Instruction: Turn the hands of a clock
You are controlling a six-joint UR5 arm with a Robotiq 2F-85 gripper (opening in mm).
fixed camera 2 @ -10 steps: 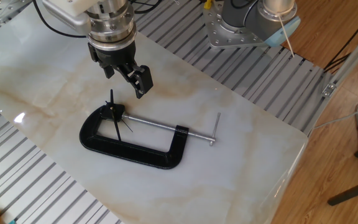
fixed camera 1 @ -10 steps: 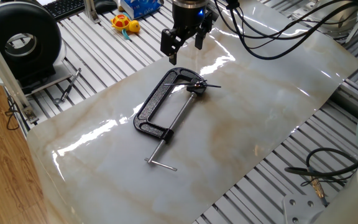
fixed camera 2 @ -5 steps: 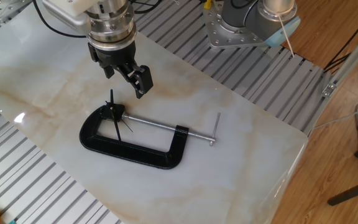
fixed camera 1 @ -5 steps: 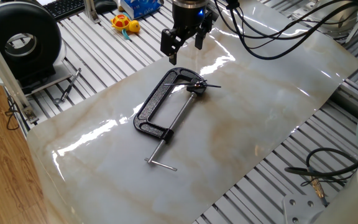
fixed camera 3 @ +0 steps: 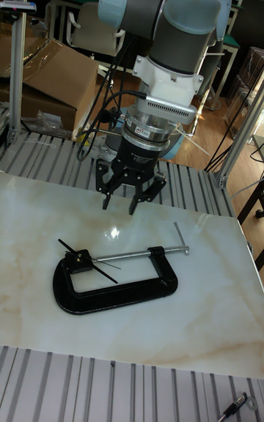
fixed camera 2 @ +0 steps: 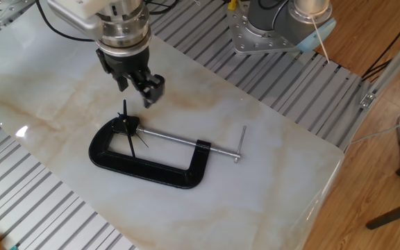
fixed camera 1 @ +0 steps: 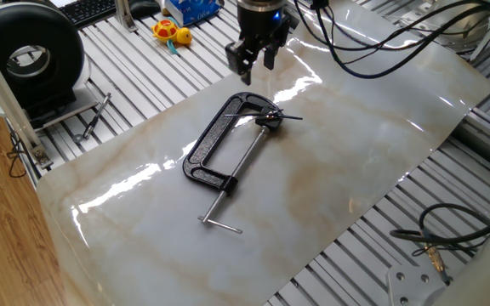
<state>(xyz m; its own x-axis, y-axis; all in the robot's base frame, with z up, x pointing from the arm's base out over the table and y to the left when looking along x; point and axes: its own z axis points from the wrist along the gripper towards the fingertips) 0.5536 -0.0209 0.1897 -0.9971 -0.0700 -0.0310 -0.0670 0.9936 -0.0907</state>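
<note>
Black and two-fingered, the pincer (fixed camera 1: 256, 59) hangs above the marble sheet (fixed camera 1: 356, 161), clear of everything on it. Its fingers (fixed camera 3: 106, 198) are spread with a plain gap between them, and they hold nothing. In the tall fixed view the pincer sits above and behind the clamp (fixed camera 3: 117, 286), over the sheet's far edge.

The clock (fixed camera 2: 128, 126) is gripped in the clamp's jaw, near the middle of the sheet. The hands (fixed camera 2: 132, 136) radiate from the small dark hub and lie flat, just over the clamp frame. No part of the pincer touches them.

Judged from these views, the task is at the approach stage: no turning contact is made. Remaining work: descend to the hub, engage one pointer, and sweep it round. The pointers look thin, so a light contact seems advisable.
</note>
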